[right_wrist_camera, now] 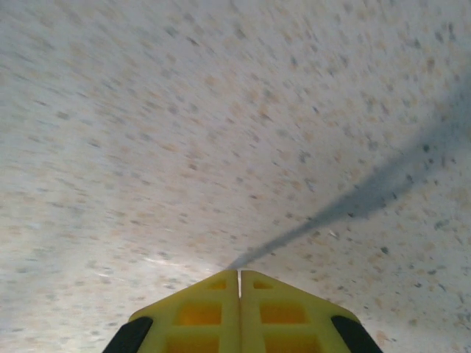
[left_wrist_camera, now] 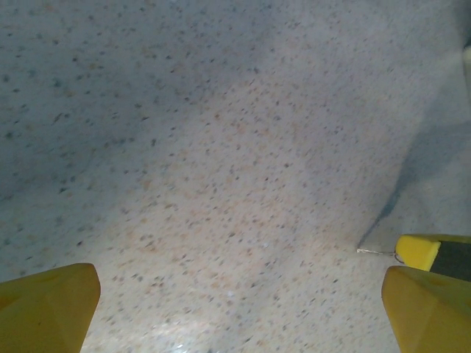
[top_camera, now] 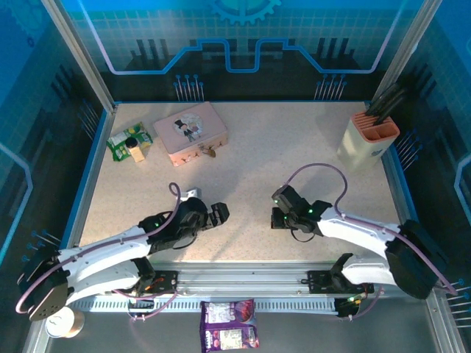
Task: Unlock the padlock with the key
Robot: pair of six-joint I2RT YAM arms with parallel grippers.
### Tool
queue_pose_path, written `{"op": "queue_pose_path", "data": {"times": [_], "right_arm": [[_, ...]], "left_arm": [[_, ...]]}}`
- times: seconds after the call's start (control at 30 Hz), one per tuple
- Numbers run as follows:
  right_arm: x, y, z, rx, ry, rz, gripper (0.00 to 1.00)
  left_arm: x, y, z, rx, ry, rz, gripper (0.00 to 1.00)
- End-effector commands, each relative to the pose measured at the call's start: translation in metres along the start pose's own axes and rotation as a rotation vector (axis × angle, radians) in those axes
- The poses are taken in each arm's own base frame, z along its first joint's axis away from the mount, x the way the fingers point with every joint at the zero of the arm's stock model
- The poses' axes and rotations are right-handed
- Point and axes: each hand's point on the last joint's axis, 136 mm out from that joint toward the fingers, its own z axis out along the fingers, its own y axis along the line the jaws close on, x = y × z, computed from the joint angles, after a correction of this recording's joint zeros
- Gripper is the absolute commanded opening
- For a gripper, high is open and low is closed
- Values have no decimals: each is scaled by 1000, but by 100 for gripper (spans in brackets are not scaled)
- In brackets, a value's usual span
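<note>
Brass-gold padlock (top_camera: 208, 152): tiny, on the speckled beige stone-look surface (top_camera: 257, 169), touching the near edge of the pink rectangular tin box (top_camera: 190, 131).
Silver-grey key: too small to make out.
Left hand (top_camera: 221, 213): nearer the arm bases than the tin, yellow fingertips (left_wrist_camera: 48, 309) spread wide over bare surface.
Right hand (top_camera: 275, 213): right of the tin and nearer, yellow fingertips (right_wrist_camera: 199, 312) pressed together.

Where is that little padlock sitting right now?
In the top view, the padlock lies on the far left part of the table, just in front of the pink tin and to the right of the green snack packet.
</note>
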Motion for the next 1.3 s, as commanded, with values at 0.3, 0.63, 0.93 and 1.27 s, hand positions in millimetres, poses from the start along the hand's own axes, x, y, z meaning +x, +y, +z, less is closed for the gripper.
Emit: {"op": "queue_pose_path", "data": {"times": [0.3, 0.63, 0.93, 1.27], "right_arm": [[-49, 47, -45, -349, -251, 208, 3], [-88, 69, -91, -542, -427, 243, 0], [-102, 106, -101, -743, -506, 242, 0], [-96, 138, -97, -841, -503, 201, 0]], "left_arm": [[-15, -65, 9, 183, 10, -91, 99], [-22, -95, 9, 341, 21, -197, 97], [-21, -124, 16, 474, 137, -575, 83], [-26, -117, 14, 488, 118, -714, 82]]}}
